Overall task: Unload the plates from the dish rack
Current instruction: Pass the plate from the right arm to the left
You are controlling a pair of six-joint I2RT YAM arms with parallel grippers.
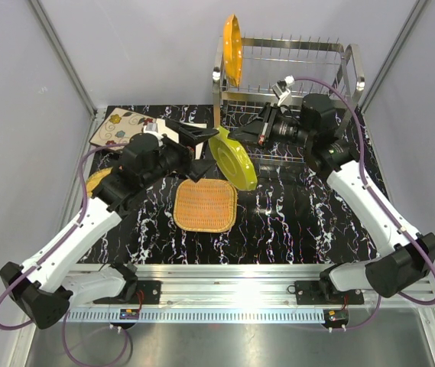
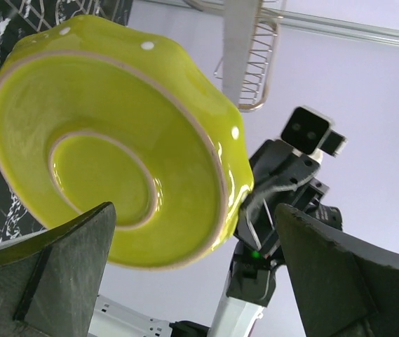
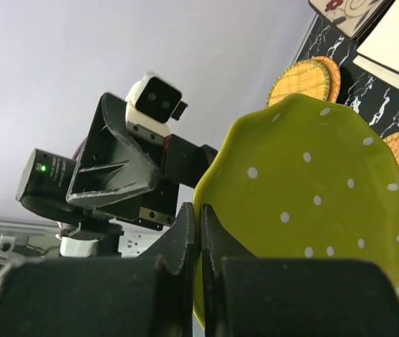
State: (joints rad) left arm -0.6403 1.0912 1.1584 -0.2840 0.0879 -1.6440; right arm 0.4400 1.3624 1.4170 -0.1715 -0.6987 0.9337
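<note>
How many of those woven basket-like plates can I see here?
3: a rounded-square wicker plate at mid-table, and two stacked round wicker plates near the left edge, partly under the left arm.

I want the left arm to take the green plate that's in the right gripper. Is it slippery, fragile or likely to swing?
The green plate looks glazed and glossy, so it is probably stiff but slick, and would likely chip if dropped. The right gripper pinches only its wavy rim, so a nudge may pivot it. The left gripper faces it, open; a firm rim grip seems wise.
</note>
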